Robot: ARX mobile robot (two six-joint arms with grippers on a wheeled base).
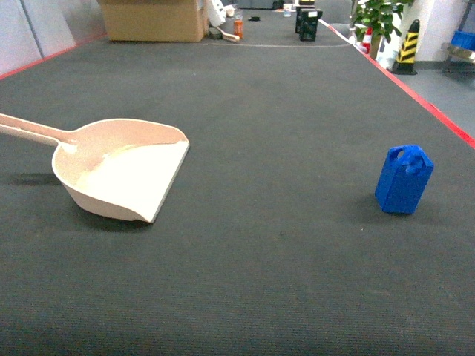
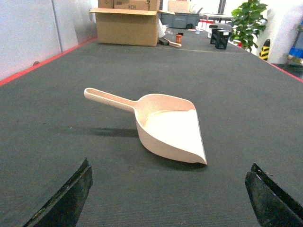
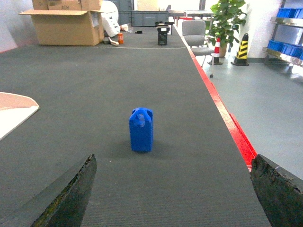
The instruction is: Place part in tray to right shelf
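The part (image 1: 404, 180), a small bright-blue jerrycan-shaped block, stands upright on the dark mat at the right. In the right wrist view the part (image 3: 141, 129) is ahead of my right gripper (image 3: 173, 158), which is open and holds nothing. The beige-pink tray (image 1: 122, 174) lies on the left, its handle pointing left and its flat open edge facing right. My left gripper (image 2: 170, 170) is open, just short of the tray (image 2: 170, 130). A corner of the tray (image 3: 12, 113) shows at the left of the right wrist view. The steel shelf (image 3: 289, 47) with blue crates stands far right. Neither gripper appears in the head view.
A red stripe (image 1: 423, 100) edges the mat on the right, with grey floor beyond it. A cardboard box (image 1: 152, 18) sits at the far back left. A potted plant (image 1: 375, 18), a black-and-yellow bollard (image 1: 407, 46) and a grey chair (image 3: 194, 33) stand at the back right.
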